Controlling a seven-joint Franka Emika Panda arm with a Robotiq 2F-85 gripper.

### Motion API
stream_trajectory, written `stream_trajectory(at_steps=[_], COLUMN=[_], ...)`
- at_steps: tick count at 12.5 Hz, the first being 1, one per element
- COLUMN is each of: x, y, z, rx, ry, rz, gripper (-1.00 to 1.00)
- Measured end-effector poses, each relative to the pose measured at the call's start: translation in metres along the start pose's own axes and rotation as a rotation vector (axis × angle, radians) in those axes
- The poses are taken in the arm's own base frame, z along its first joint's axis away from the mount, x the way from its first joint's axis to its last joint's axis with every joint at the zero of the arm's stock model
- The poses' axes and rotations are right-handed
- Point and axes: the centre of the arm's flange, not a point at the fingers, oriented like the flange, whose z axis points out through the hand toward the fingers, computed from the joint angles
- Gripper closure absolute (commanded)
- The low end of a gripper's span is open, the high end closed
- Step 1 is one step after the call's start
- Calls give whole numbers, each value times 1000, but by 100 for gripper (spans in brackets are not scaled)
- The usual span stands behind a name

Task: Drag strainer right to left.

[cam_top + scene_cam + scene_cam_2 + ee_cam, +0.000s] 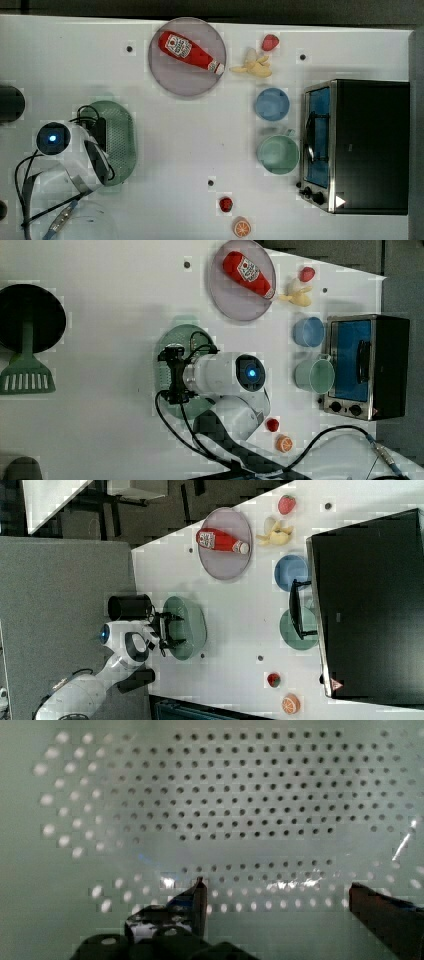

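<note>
The strainer [122, 135], a pale sage-green oval basket full of small holes, rests on the white table at the top view's left. It also appears in the left view [179, 339] and the right view [192, 625]. My gripper [172, 374] reaches down into it from the white arm, seen also in the right view [172, 628]. In the wrist view the gripper [275, 887] is open, and its two dark fingers [197, 902] stand wide apart inside the basket, close to the perforated wall [250, 795]. Nothing lies between them.
A grey plate [187, 82] holds a ketchup bottle [190, 51] at the back. A banana [255, 65], a strawberry [270, 42], a blue bowl [272, 104], a green mug [278, 154] and a toaster oven [365, 145] stand at the top view's right. A black cup [10, 103] sits beside the strainer.
</note>
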Motion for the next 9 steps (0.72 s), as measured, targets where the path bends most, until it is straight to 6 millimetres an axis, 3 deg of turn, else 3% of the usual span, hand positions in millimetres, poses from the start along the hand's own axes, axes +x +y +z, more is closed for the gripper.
stream_trajectory(at_steps=[9], x=[-53], y=[-11], z=[10], rx=[18], ry=[-51], rz=[48], gripper=[-100])
